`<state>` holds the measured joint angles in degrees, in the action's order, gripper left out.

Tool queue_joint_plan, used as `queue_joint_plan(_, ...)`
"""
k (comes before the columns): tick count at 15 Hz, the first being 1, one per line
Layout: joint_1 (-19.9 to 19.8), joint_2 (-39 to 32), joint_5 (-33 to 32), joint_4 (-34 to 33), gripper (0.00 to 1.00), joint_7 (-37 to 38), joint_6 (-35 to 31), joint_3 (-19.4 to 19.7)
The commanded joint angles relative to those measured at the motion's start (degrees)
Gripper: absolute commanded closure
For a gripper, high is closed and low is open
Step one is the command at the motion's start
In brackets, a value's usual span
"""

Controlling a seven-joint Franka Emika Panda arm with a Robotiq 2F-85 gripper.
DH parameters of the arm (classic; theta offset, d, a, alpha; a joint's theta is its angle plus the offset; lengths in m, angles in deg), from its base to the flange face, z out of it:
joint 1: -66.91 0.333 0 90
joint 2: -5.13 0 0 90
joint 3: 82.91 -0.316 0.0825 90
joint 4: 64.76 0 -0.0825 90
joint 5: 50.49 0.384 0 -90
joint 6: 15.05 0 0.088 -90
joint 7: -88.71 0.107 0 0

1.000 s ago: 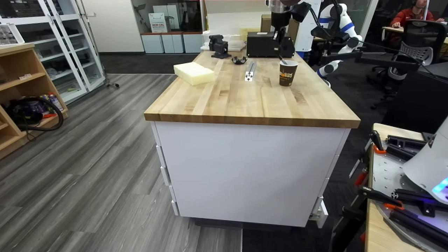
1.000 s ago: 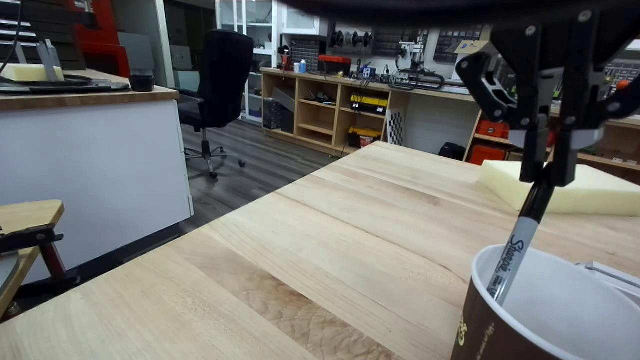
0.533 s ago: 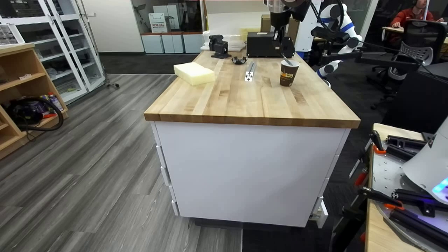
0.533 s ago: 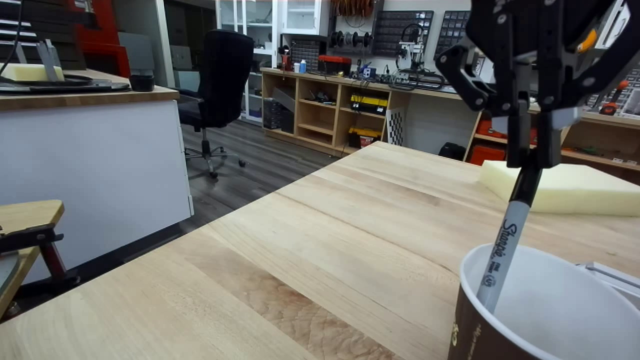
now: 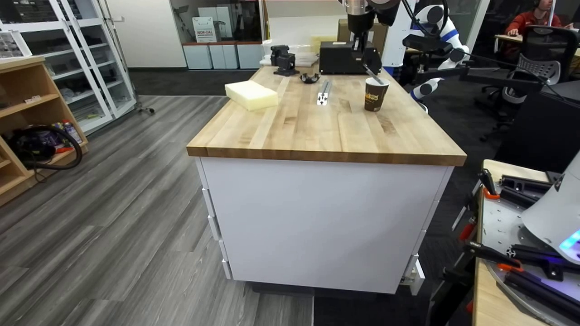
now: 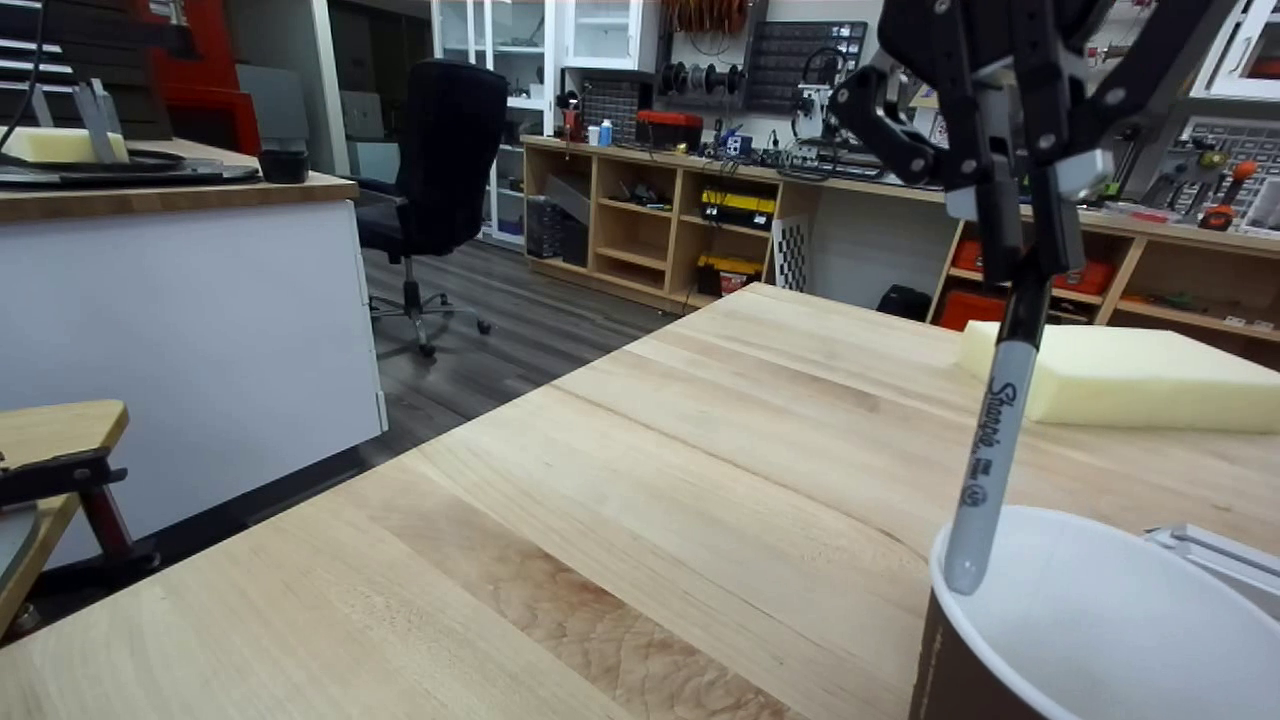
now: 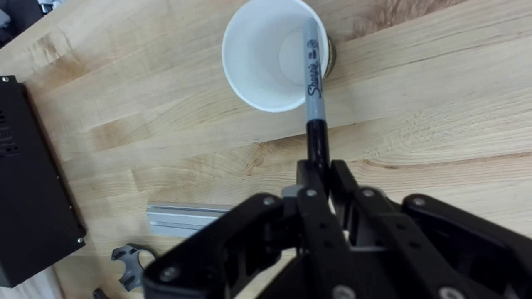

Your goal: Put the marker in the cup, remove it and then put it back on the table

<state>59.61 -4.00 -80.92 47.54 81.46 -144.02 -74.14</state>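
Note:
The marker is a grey Sharpie with a black cap; it shows in both exterior views and in the wrist view. My gripper is shut on its black cap end, also in the wrist view. The marker slants down, and its grey lower end is in view just inside the cup's mouth near the rim. I cannot tell if it touches the cup wall. The brown cup with white inside stands upright on the wooden table. It is partly cut off in an exterior view.
A pale yellow foam block lies on the table. A metal rail, a dark curved bracket, a black vise-like device and a black box are on it too. The rail also shows in the wrist view.
My gripper has risen with the marker and tilted a little. The marker's lower end, hidden behind the cup's rim before, now shows. The cup has shifted slightly.

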Motion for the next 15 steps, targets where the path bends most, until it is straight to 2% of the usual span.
queue_joint_plan(1, 1.36, 4.05, -4.18, 3.44, 0.97, 2.82, 0.32, -0.19)
queue_joint_plan(5, 1.61, 5.67, -6.93, 4.89, 0.97, 3.32, -1.31, -0.92)
queue_joint_plan(7, 1.44, 6.65, -6.28, 6.12, 0.97, 3.02, -3.82, -1.37)
queue_joint_plan(13, 1.21, 7.46, -1.03, 9.35, 0.97, 0.98, -14.52, -2.33)
queue_joint_plan(15, 1.25, 7.07, 3.89, 10.18, 0.97, -1.37, -16.31, -2.88)
